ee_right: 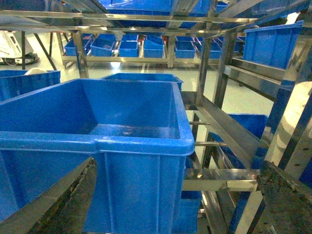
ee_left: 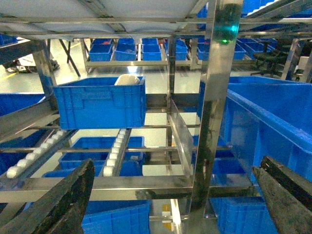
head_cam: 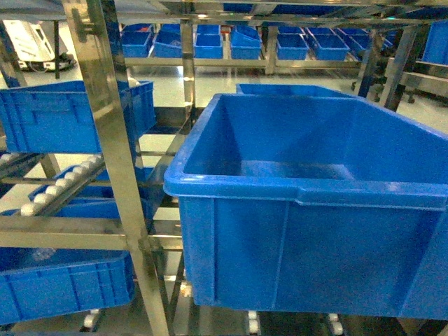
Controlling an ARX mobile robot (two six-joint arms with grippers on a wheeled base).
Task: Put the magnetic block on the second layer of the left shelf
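Straight ahead of me in the head view sits a large blue bin (head_cam: 308,210) on the steel rack (head_cam: 115,161), with a smaller blue crate (head_cam: 70,115) on the left shelf beside an upright post and white rollers (head_cam: 59,185) sloping below it. Both my left gripper (ee_left: 173,195) and my right gripper (ee_right: 175,200) hang with their dark fingers spread wide apart at the bottom corners of the wrist views, holding nothing. None of the three views shows me the red magnetic block.
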